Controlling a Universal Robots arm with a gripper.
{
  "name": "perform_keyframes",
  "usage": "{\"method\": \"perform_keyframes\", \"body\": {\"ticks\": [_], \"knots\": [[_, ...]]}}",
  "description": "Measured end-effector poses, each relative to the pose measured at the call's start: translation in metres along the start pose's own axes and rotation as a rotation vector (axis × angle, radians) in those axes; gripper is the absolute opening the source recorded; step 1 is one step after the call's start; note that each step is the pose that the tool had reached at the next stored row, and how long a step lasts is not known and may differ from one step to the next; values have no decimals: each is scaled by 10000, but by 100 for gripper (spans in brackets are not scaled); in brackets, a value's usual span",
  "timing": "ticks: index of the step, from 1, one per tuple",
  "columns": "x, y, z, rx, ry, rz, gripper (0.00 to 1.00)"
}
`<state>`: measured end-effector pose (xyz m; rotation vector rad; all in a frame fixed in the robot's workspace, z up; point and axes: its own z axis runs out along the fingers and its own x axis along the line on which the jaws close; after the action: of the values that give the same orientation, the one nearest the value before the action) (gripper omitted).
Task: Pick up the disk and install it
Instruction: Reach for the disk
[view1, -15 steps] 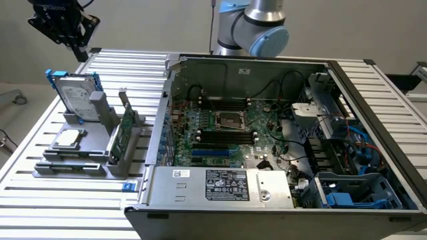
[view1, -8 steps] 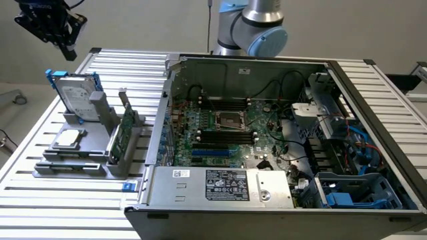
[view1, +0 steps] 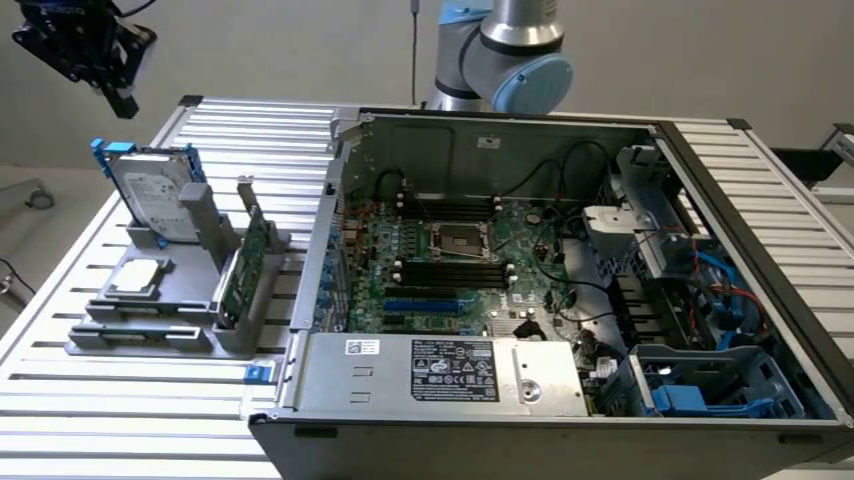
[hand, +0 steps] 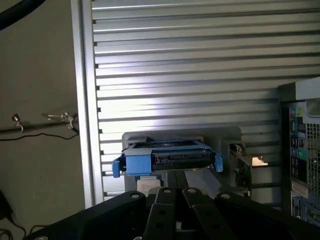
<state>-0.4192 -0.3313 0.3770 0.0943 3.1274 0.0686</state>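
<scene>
You are on the approach to the pick: the gripper hangs high over the far corner of the table on the exterior view's left, well apart from the disk, and nothing is in it. The gripper is closed, so open it before you go down. The disk stands on edge in the grey stand, outside the case and on its left in the exterior view. Its long axis runs nearly upright, leaning a little towards the far left. Its labelled face looks towards the exterior camera, and the blue rail tabs sit at the top. In the wrist view the disk shows as a blue band across the picture, just beyond the gripper. Judge your line by that band: centre over it, square the wrist to its length, and match the lean, so you close on the flat faces, not the rails. Descend straight and slowly; the green card stands near in the same stand, and the chip lies at the disk's foot.
</scene>
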Motion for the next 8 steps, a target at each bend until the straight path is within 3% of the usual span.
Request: {"method": "perform_keyframes", "body": {"ticks": [8], "knots": [[152,60,21,15,9,-199,11]]}}
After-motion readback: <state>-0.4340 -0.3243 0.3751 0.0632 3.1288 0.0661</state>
